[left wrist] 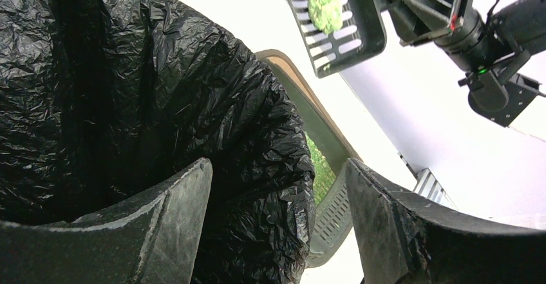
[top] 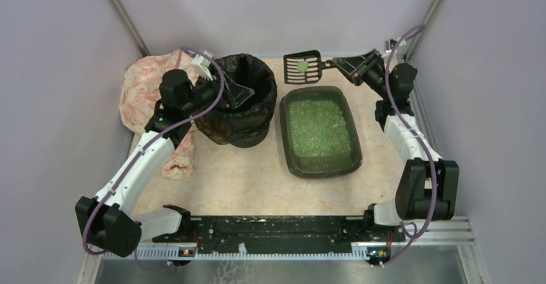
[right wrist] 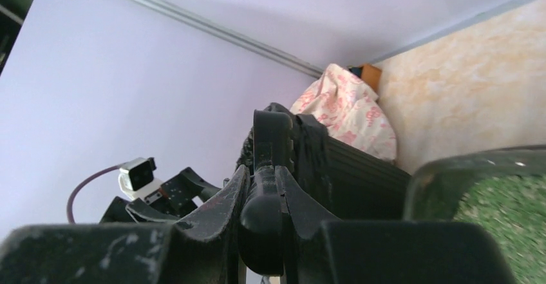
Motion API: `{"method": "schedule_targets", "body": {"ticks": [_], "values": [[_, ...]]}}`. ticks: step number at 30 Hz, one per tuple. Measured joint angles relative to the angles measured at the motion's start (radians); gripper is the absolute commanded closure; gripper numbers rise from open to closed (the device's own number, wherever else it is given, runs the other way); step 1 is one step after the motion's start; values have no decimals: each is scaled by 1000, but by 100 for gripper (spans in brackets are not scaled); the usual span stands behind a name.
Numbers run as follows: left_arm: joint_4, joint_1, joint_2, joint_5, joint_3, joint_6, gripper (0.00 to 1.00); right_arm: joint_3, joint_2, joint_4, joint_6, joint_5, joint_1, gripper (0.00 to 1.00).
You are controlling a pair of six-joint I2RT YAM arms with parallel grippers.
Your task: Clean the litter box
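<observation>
The litter box [top: 320, 129], a dark grey-green tray of green litter, lies mid-table; it also shows in the left wrist view [left wrist: 320, 137] and the right wrist view [right wrist: 502, 194]. My right gripper [top: 351, 65] is shut on the handle [right wrist: 270, 136] of a black slotted scoop [top: 302, 67]. It holds the scoop in the air beyond the box's far end, with a green clump [left wrist: 324, 10] on the scoop. My left gripper [top: 239, 94] is open, its jaws over the mouth of the round bin lined with a black bag [top: 239, 97].
A pink patterned cloth [top: 145, 91] lies bunched left of the bin, against the left wall. Grey walls close in the back and both sides. The bin stands close beside the litter box's left edge. A black rail [top: 270, 229] runs along the near edge.
</observation>
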Motion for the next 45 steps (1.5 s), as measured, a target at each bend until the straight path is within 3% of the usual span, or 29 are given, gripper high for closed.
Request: {"method": "schedule_targets", "body": {"ticks": [12, 18, 21, 28, 35, 40, 45], "values": [[0, 0, -2, 1, 0, 0, 18, 373, 187, -175, -209, 43, 282, 100], [0, 0, -2, 1, 0, 0, 18, 532, 266, -390, -482, 97, 396, 100], [0, 0, -2, 1, 0, 0, 19, 671, 298, -559, -703, 182, 496, 100], [0, 1, -2, 1, 0, 0, 18, 881, 353, -789, -1007, 357, 691, 100], [0, 3, -2, 1, 0, 1, 18, 903, 360, -855, -1146, 484, 757, 100], [0, 3, -2, 1, 0, 2, 19, 867, 332, -825, -1144, 507, 749, 100], [0, 3, -2, 2, 0, 2, 19, 735, 198, -730, -1065, 452, 706, 100]]}}
